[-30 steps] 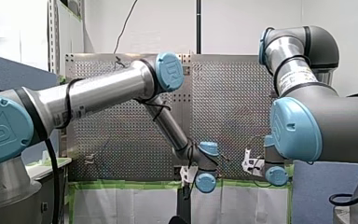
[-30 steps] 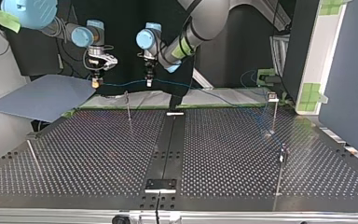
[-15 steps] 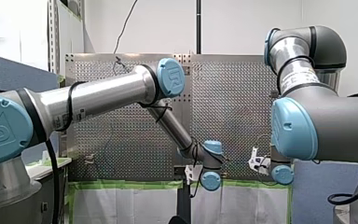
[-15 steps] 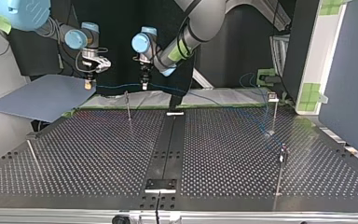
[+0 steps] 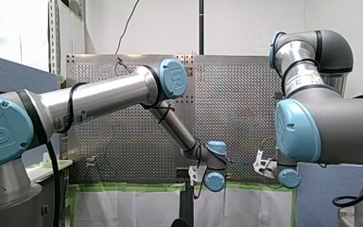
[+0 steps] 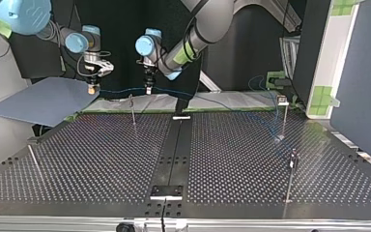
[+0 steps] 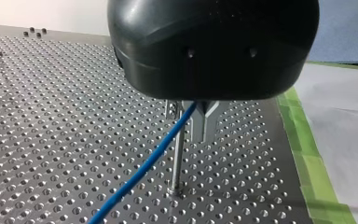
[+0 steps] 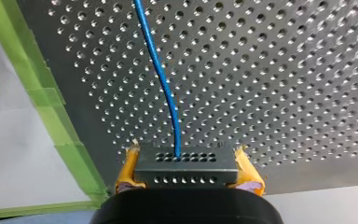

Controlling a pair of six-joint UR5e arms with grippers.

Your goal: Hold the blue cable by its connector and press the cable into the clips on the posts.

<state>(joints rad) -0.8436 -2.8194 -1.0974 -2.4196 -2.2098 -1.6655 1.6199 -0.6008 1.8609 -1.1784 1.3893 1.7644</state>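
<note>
At the top view's left, my right gripper (image 6: 92, 88) is clamped on the connector (image 8: 186, 168), with a yellow pad on either side of it. The blue cable (image 6: 121, 89) runs level from there, over the nearest post (image 6: 132, 110), to my left gripper (image 6: 148, 88), whose metal fingers (image 7: 204, 122) are pinched together on it. Past that it sags rightward toward the far post (image 6: 285, 116) on the desk (image 6: 101, 159). The span hangs just above the clip (image 7: 171, 110). I judge both grippers should descend together, keeping the span taut and lined up over the clip's mouth, and press gently.
</note>
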